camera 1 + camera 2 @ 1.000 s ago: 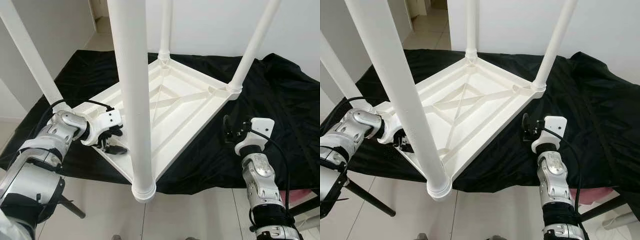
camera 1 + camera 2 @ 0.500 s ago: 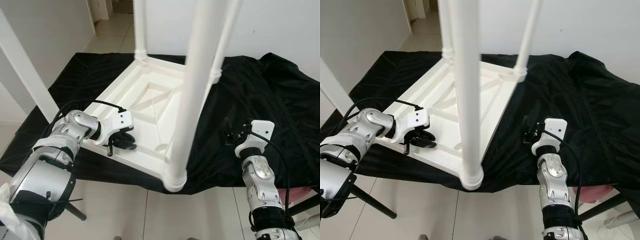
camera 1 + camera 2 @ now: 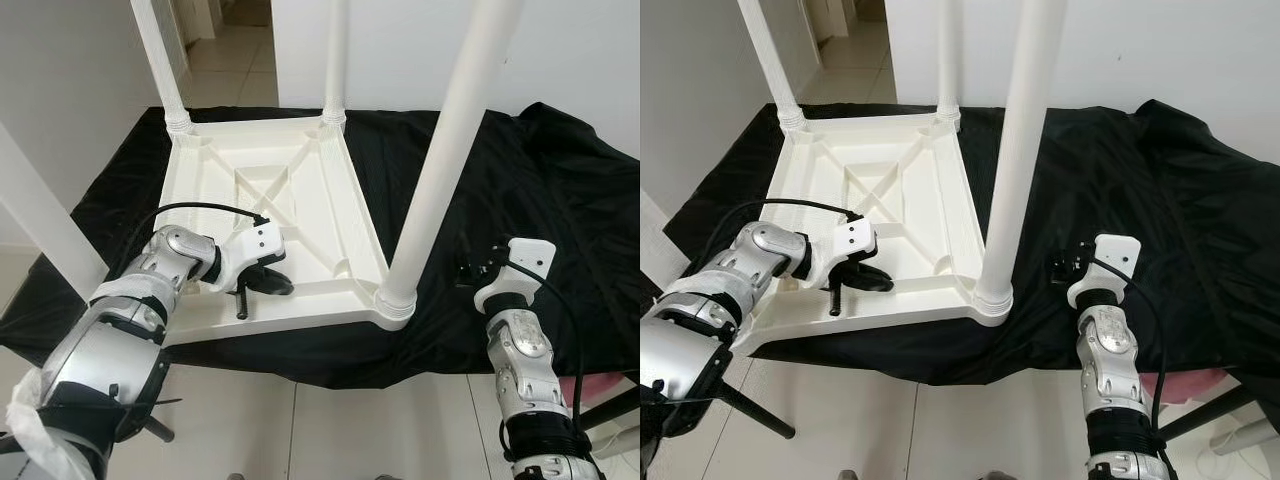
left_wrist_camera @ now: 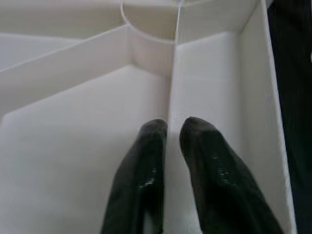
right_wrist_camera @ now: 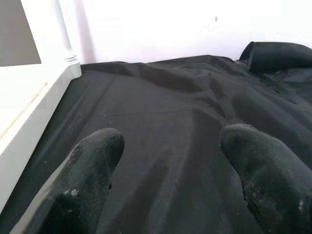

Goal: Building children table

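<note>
A white plastic children's table [image 3: 300, 200] lies upside down on a black cloth [image 3: 530, 180], its legs pointing up. The nearest leg [image 3: 440, 170] rises at the front right corner, and another [image 3: 40, 230] at the front left. My left gripper [image 3: 262, 285] reaches in over the table's front edge. In the left wrist view it [image 4: 174, 131] is shut on a thin rib [image 4: 173, 83] of the underside. My right gripper [image 3: 470, 272] hovers over bare cloth to the right of the table, and its fingers [image 5: 92, 161] stand wide open with nothing between them.
The cloth covers a low platform whose front edge [image 3: 330, 365] drops to a tiled floor. A white wall [image 3: 570, 50] stands behind, with a doorway [image 3: 225, 20] at the far left. A black stand leg [image 3: 150, 425] is at my lower left, and something pink [image 3: 610, 385] at the lower right.
The table has swung round on the cloth with my left gripper on it, so its near corner and leg moved from the front centre to the right. My right gripper stayed put.
</note>
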Tool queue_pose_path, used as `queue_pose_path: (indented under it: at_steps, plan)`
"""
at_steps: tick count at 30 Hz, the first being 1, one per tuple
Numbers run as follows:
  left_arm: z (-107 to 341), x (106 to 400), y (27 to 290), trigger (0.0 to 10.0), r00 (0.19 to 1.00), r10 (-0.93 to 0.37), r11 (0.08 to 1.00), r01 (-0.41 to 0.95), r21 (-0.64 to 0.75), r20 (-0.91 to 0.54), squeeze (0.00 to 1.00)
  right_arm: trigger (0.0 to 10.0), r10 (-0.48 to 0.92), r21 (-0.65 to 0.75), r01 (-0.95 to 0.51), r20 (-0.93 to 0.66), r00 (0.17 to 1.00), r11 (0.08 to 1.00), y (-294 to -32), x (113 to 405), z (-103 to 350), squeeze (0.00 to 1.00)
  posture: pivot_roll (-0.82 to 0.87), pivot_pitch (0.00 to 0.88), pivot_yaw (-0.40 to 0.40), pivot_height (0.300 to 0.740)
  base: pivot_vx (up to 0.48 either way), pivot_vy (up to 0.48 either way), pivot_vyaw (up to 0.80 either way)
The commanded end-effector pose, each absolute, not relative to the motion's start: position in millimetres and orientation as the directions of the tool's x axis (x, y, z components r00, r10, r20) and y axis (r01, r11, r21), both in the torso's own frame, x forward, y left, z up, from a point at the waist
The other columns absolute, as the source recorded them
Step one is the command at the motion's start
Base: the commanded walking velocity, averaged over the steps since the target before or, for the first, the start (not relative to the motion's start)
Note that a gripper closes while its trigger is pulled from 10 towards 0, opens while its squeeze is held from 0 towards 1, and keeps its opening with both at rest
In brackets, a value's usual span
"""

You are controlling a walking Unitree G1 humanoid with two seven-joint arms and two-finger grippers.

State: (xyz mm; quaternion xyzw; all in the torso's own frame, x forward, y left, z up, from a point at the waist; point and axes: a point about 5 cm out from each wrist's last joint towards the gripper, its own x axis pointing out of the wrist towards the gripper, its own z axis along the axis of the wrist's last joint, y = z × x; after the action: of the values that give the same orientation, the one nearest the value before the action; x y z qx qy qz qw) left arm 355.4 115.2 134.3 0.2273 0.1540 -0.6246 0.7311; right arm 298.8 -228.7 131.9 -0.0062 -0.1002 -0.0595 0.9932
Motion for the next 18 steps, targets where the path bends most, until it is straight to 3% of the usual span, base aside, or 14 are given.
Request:
queue_pose_path:
  at_steps: [1,4,5,8,9,18]
  plan:
    - [141,365,113,10.0,0.343,-0.839,0.278,0.937,0.21,-0.422,1.0,10.0,-0.147,0.006,0.149,0.199,0.969,0.989,-236,295,132,0.0,-0.08,0.0,0.058,0.74,0.0,0.0,0.0]
    - [148,367,108,10.0,0.37,-0.852,0.297,0.924,0.24,-0.37,1.0,10.0,-0.17,0.013,0.171,0.199,0.965,0.985,-239,293,132,0.0,-0.09,0.0,0.058,0.74,0.0,0.0,0.0]
    - [152,368,106,10.0,0.384,-0.859,0.314,0.918,0.244,-0.339,0.49,10.0,-0.183,0.021,0.182,0.198,0.963,0.983,-239,292,131,0.0,-0.09,0.0,0.06,0.74,0.0,0.0,0.0]
    - [154,369,105,10.0,0.392,-0.862,0.325,0.914,0.245,-0.321,0.49,10.0,-0.189,0.026,0.188,0.197,0.962,0.982,-240,292,131,0.0,-0.09,0.0,0.06,0.74,0.0,0.0,0.0]
    - [159,370,103,10.0,0.41,-0.866,0.352,0.907,0.232,-0.287,0.0,10.0,-0.193,0.028,0.191,0.196,0.961,0.981,-240,291,130,0.0,-0.1,0.0,0.059,0.74,0.0,0.0,0.0]
    - [178,376,108,10.0,0.563,-0.822,0.556,0.825,0.099,-0.078,0.0,10.0,-0.231,0.057,0.224,0.202,0.952,0.973,-246,271,126,0.0,-0.11,0.0,0.067,0.74,0.0,0.0,0.0]
